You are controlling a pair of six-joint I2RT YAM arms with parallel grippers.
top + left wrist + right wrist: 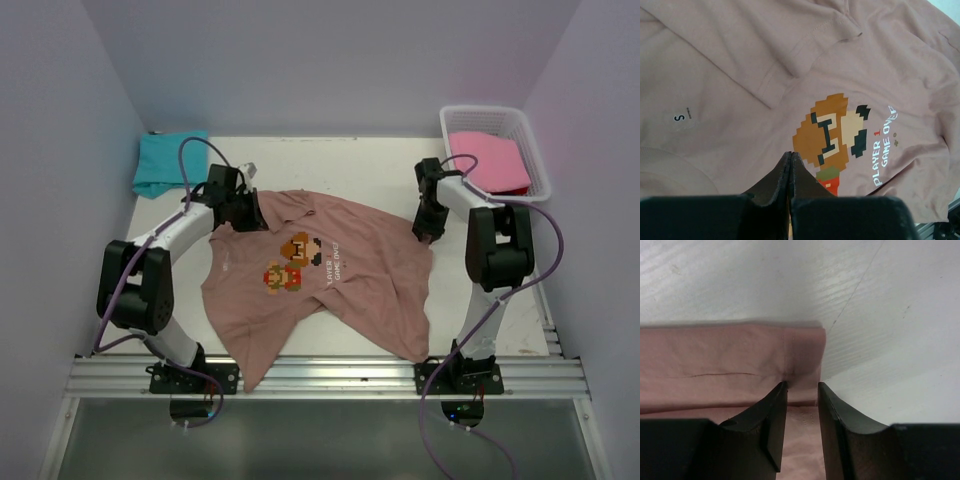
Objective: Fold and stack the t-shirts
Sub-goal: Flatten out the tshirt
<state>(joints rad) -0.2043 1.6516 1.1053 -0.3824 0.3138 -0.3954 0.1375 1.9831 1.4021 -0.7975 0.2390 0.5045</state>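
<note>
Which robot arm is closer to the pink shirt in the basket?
The right arm. It is right beside the basket holding the pink shirt. The left arm is far across on the other side, by the teal shirt.

Chest lettering (883, 145): "PLAYER 1 GAME OVER", set in two lines on the salmon-brown t-shirt (740, 60), just beside the pixel-character print (832, 137).
Lettering colour: white capitals, with the "1" in red.
Size mark (679, 118): a dark "S" on the same t-shirt, well apart from the pixel-character print, on the side opposite the chest lettering.
Tiny line beside the size mark: too small to read.
Top view: the chest lettering shows beside the pixel-character print, only faintly legible.
</note>
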